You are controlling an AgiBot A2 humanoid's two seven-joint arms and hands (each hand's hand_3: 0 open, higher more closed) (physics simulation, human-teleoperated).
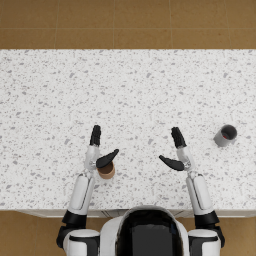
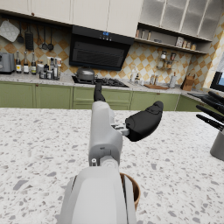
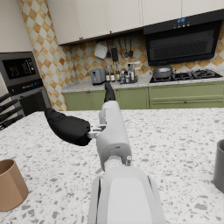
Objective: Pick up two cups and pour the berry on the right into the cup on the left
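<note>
- Hovering over the tabletop, the left hand is held open, thumb spread from fingers, with nothing gripped.
- The brown cup is seen upright just beside and partly under this hand's thumb; contact cannot be told.
- The right hand is likewise spread open and empty.
- The grey cup is set well apart to its right, with a dark berry seen inside.
</note>
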